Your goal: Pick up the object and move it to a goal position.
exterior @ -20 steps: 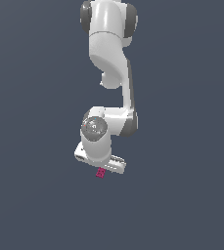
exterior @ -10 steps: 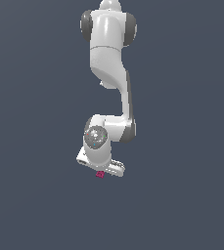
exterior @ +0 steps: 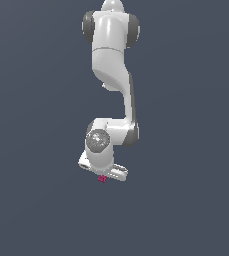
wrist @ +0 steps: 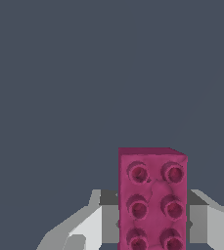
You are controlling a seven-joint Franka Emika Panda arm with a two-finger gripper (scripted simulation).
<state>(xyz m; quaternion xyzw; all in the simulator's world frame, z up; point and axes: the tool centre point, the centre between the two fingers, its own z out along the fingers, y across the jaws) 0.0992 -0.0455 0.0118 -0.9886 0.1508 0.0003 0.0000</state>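
The white, grey-jointed robot arm hangs down against a plain slate-grey backdrop, its elbow bent toward the exterior view's right and its wrist folded back under. At the bottom sits the white gripper, and poking out just beneath it is a small magenta-pink rectangular block.

In the wrist view that block stands between the two pale grey fingers, studded with round bumps in two columns; one finger lies on each side of it, drawn in close against its sides, so the hand looks closed around the block. The contact on the far side is partly cut off by the frame edge.

Compared with a second ago, the arm has come down slightly: the wrist and gripper now sit a little lower in the exterior view. The block has stayed where it was, under the fingers.
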